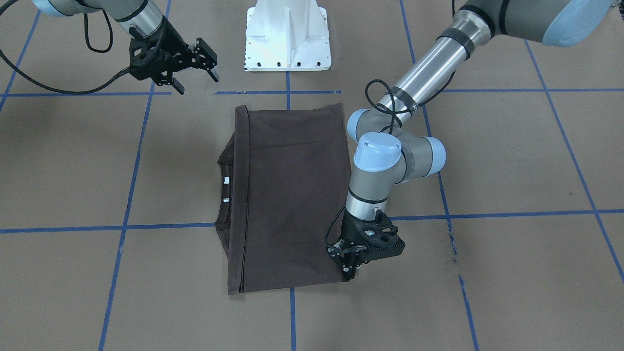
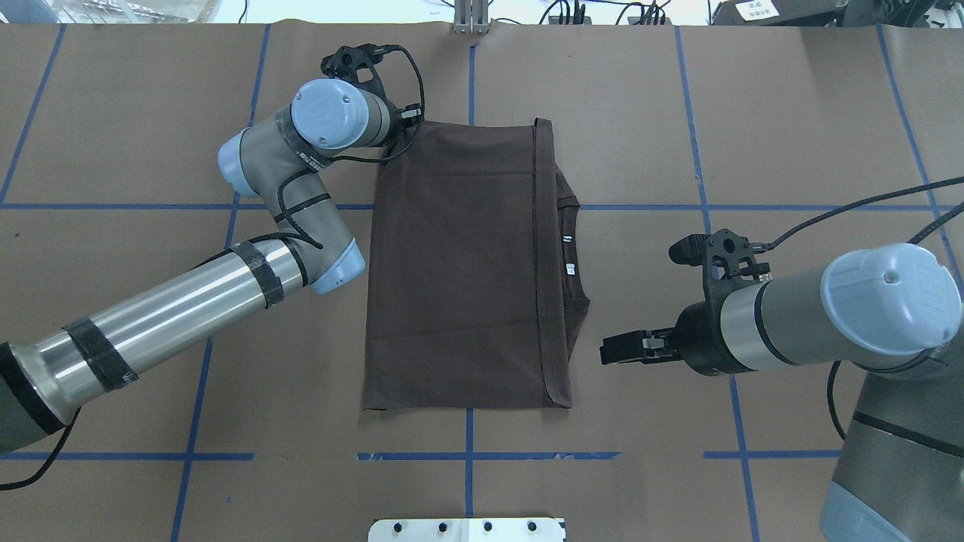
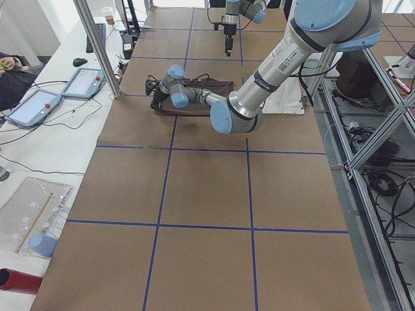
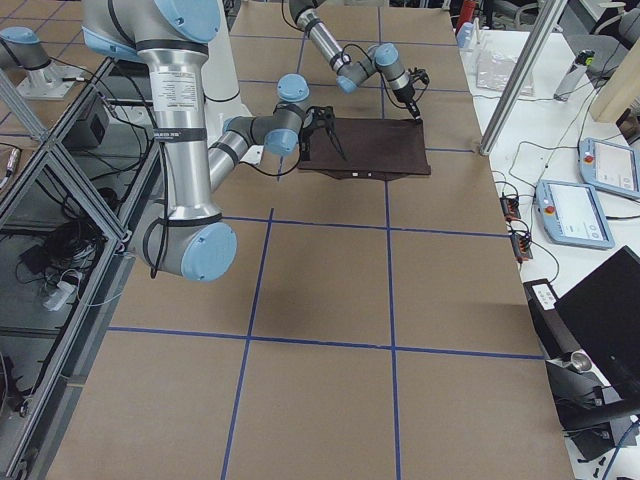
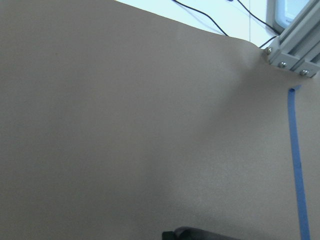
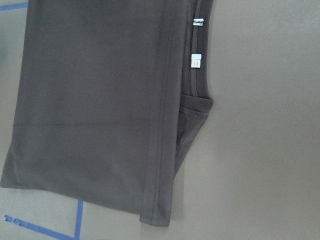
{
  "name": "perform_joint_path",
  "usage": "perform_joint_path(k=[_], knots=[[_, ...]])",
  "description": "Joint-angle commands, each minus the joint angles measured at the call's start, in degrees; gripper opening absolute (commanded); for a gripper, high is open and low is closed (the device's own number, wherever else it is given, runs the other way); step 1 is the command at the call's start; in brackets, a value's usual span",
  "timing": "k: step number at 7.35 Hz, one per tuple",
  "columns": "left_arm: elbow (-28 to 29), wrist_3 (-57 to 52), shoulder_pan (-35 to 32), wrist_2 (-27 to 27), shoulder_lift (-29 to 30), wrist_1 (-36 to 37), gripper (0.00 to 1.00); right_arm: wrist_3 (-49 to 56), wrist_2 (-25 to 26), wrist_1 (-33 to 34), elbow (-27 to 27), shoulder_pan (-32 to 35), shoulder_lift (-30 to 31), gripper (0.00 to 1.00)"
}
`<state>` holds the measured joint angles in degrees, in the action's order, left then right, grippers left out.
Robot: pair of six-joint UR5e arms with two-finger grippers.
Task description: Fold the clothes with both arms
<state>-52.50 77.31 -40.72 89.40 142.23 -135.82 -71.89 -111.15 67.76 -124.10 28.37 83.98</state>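
Observation:
The dark brown T-shirt (image 1: pixel 292 195) lies flat on the paper-covered table, folded into a rectangle (image 2: pixel 459 263). Its ribbed collar (image 2: pixel 572 256) and small white labels stick out on the side toward my right arm. My left gripper (image 1: pixel 350 273) points down at the shirt's far corner on my left (image 2: pixel 410 114). Its fingers look shut on that corner. My right gripper (image 2: pixel 643 351) hovers open beside the collar side, apart from the cloth (image 1: pixel 198 84). The right wrist view looks down on the hem and collar (image 6: pixel 192 107). Mostly bare paper fills the left wrist view.
The white pedestal base (image 1: pixel 287 39) stands at my edge of the table, just behind the shirt. Blue tape lines (image 2: pixel 467 455) cross the brown paper. Beyond the far edge are a metal post (image 3: pixel 97 45) and control tablets (image 3: pixel 32 107).

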Motion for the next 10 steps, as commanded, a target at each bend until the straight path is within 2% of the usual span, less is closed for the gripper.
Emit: perform_joint_path(k=[1,2,3,5,6,7,8,10], knots=[[-0.9,-4.8,-3.4,3.1,0.2,-0.1,1.00,0.4,0.1,1.3,1.3,1.0,-1.3,1.00],[-3.4,-6.8,-4.9,11.4,-1.4,1.4,1.00,1.0,0.2,6.5,3.4,1.3,-5.8,1.00],[-13.3,-7.0,-4.9,12.3,-6.3,9.3,1.00,2.2,2.1,13.3,6.4,0.6,-12.1,1.00],[-38.3,-7.3,-4.5,12.4,-14.8,28.9,1.00,8.2,9.5,24.7,12.4,-5.0,-21.7,1.00],[-45.3,-7.4,-3.8,14.1,-15.5,37.5,1.00,8.2,10.0,25.9,14.9,-6.7,-23.4,1.00],[-50.5,-7.4,-2.1,15.4,-16.0,42.3,1.00,7.8,10.2,25.9,18.7,-8.4,-25.0,1.00],[-54.4,-7.2,-0.5,15.5,-18.2,43.3,1.00,7.8,10.0,27.9,21.7,-9.1,-26.1,1.00],[-55.4,-7.1,-0.4,15.5,-18.9,43.4,1.00,8.3,8.6,35.4,21.9,-9.3,-26.7,1.00]])
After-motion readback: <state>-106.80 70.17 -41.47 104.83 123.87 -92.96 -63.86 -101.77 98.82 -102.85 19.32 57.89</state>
